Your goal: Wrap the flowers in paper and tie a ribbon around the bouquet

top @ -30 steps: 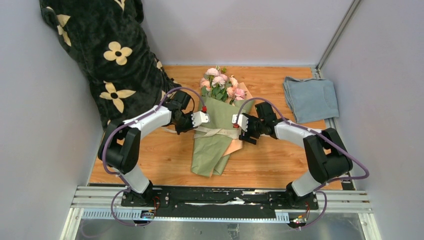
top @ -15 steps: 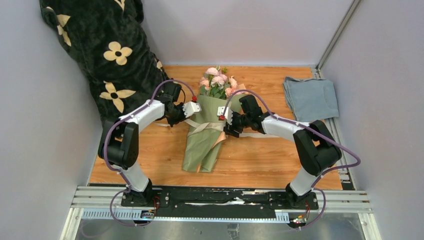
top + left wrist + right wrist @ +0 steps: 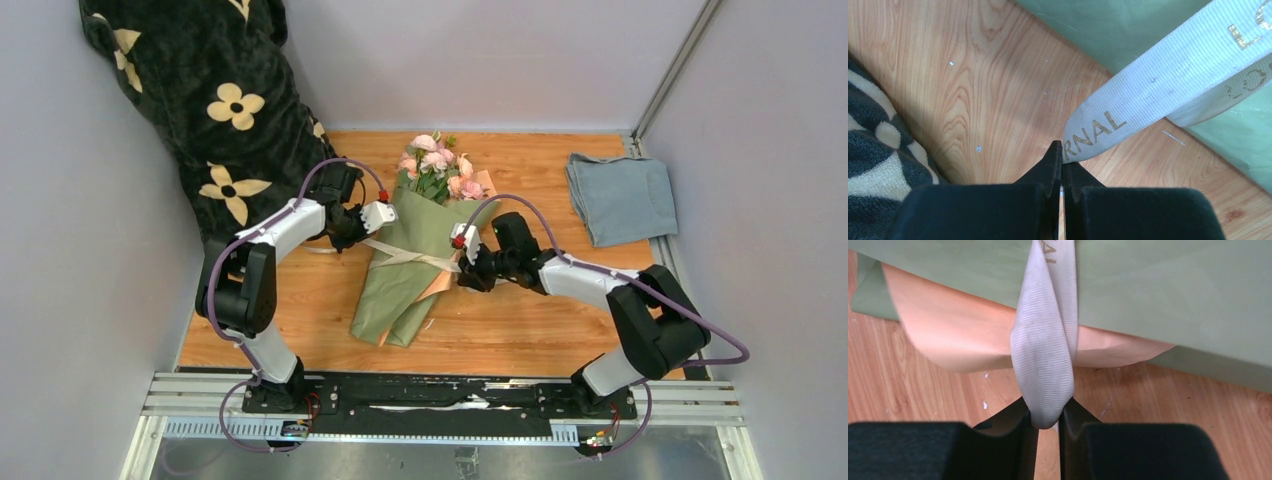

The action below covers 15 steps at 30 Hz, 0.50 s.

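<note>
- The bouquet (image 3: 405, 275) lies mid-table (image 3: 520, 320), flowers (image 3: 436, 166) toward the far wall. Its narrow bottom end has swung left since 1 second ago, so it now lies slanted.
- The ribbon (image 3: 410, 254) crosses the green paper (image 3: 392, 300) at its waist.
- The left claw (image 3: 1062, 159) is clamped tight on 1 ribbon end, just beside the bouquet's left edge and near the black blanket (image 3: 220, 100), and sits farther back than before.
- The right claw (image 3: 1048, 421), wide apart a second ago, now pinches a folded loop of ribbon at the peach edge.
</note>
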Motion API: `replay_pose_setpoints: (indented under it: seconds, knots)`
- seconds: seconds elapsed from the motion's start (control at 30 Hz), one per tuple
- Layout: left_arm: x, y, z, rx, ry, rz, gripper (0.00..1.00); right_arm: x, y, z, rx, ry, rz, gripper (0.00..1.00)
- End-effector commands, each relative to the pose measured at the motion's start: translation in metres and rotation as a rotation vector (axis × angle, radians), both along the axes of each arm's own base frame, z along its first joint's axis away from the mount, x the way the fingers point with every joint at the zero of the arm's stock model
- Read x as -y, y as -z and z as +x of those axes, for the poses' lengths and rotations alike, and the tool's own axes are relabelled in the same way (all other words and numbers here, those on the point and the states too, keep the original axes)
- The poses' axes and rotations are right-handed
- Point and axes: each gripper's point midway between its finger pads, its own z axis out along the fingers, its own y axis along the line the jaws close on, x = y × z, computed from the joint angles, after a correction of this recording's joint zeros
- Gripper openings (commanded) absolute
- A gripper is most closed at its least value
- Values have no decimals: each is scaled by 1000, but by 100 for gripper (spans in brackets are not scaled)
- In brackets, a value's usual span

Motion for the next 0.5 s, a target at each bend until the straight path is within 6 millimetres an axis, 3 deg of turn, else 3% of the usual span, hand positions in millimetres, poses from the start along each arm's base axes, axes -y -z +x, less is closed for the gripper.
replay_pose_setpoints:
  seconds: [0.0, 0.1, 0.23, 0.33, 0.47]
  knots:
    - [3, 1, -1, -15, 7, -13, 0, 3, 1, -10, -57, 50, 35, 19]
    - [3, -1, -2, -18, 3, -17, 0, 6, 1, -11, -88, 80, 66, 1]
    - [3, -5, -3, -16, -15, -22, 0, 15, -9, -3, -61, 169, 89, 0]
    - [-3, -11, 5, 9, -90, -7, 0, 43, -29, 15, 16, 350, 122, 0]
    - [-25, -11, 15, 12, -254, 12, 0, 94, -52, 34, 73, 647, 278, 0]
